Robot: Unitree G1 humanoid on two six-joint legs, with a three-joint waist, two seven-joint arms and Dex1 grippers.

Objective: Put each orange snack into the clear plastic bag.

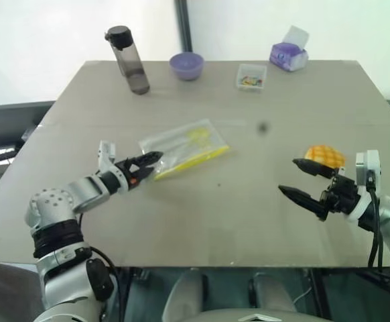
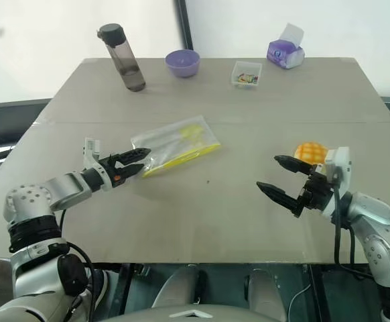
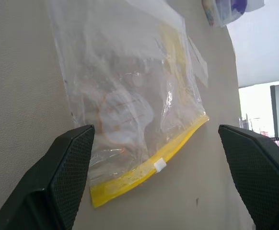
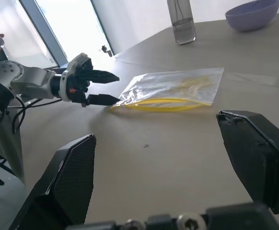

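Both black-fingered grippers, left and right, hang wide apart — left at the flat clear zip bag's yellow seal (likely to hold it), round orange criss-crossed bun waiting just beyond the right.

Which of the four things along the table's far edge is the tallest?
The dark water bottle at the left end; the purple bowl, small clear box and tissue pack sit lower.

No text, label, brand, number or sign can be read on anything here.
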